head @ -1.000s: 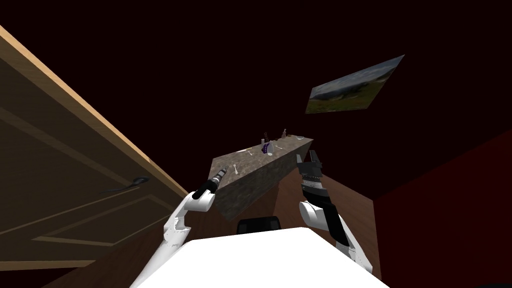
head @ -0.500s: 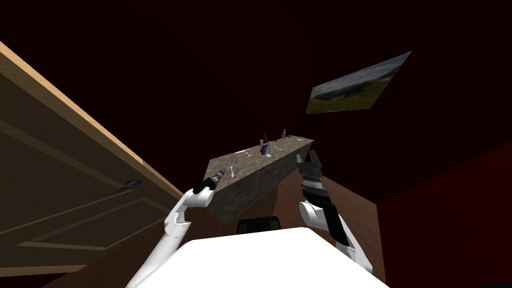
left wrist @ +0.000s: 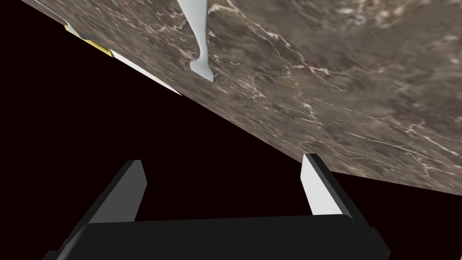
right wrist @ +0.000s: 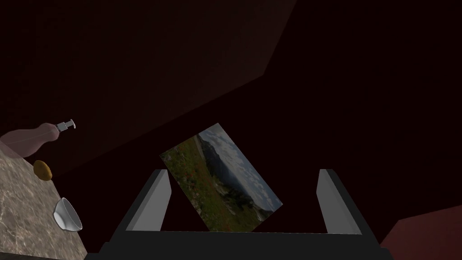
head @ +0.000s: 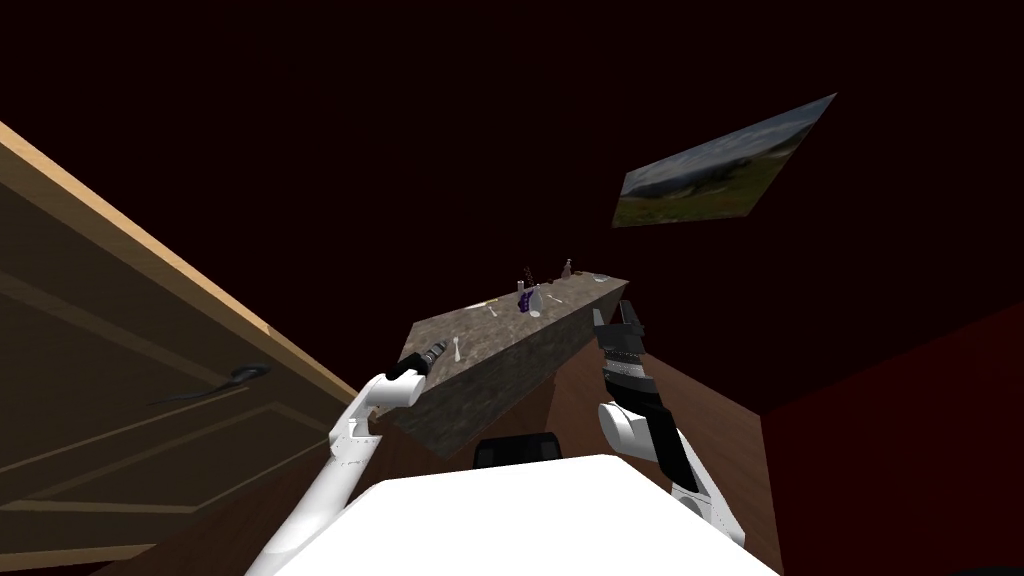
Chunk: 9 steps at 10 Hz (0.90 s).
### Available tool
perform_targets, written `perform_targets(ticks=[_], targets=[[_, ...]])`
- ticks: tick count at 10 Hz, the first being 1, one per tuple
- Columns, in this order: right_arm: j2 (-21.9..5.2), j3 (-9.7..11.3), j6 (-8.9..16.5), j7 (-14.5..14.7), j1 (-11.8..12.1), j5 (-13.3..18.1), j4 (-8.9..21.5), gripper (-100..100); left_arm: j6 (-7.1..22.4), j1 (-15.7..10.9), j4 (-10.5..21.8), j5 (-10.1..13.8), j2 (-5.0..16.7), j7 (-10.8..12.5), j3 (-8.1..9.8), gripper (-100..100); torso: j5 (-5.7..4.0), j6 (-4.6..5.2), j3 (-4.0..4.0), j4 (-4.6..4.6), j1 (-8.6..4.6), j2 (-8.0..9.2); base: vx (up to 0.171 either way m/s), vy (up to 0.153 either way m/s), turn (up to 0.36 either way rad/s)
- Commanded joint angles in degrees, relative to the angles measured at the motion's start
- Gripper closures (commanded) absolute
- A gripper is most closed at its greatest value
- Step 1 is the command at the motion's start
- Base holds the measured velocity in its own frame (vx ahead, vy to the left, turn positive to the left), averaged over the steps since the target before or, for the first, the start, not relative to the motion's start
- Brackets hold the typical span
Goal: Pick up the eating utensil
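Note:
A white utensil (head: 457,347) lies on the brown marbled counter top (head: 500,325), close to its near end. In the left wrist view its handle (left wrist: 198,36) points toward the counter's edge (left wrist: 338,90). My left gripper (head: 440,348) is raised above the counter top. It is open (left wrist: 223,159) with nothing between its fingers, and the handle end lies a little ahead of it. My right gripper (head: 618,315) is raised beside the counter's right side, open (right wrist: 242,171) and holding nothing.
A brown door (head: 150,400) with a dark lever handle (head: 238,374) stands at the left. At the counter's far end are a white bowl (right wrist: 67,215), a pump bottle (right wrist: 31,137), a small yellow-brown round thing (right wrist: 43,170) and a purple thing (head: 524,299). A second white utensil (head: 492,311) lies mid-counter.
My view has shifted a little: door and counter have slid left and down. The left arm has drifted left with them, and its gripper still hangs just short of the utensil. The right arm is unmoved.

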Motion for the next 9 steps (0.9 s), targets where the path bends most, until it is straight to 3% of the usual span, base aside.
perform_targets(ticks=[1, 4, 9], targets=[[0.0, 0.0, 0.0, 0.0, 0.0, 0.0, 0.0, 0, 2.9, -1.1, 1.2, 0.8, 0.3, -1.4, 1.1, -100, 0.0, 0.0, 0.0, 0.0, 0.0, 0.0, 0.083, -0.062, -0.008], [0.0, 0.0, 0.0, 0.0, 0.0, 0.0, 0.0, 0, 5.8, -2.0, 2.2, 1.6, 0.5, -2.5, 2.07, -100, 0.0, 0.0, 0.01, 0.01, 0.01, 0.01, 0.068, -0.048, -0.002], [0.0, 0.0, 0.0, 0.0, 0.0, 0.0, 0.0, 0, 14.2, -5.1, 5.5, 4.4, 1.8, -6.5, 5.51, -100, -0.02, 0.0, 0.02, 0.01, -0.08, 0.04, 0.084, -0.069, -0.006]])
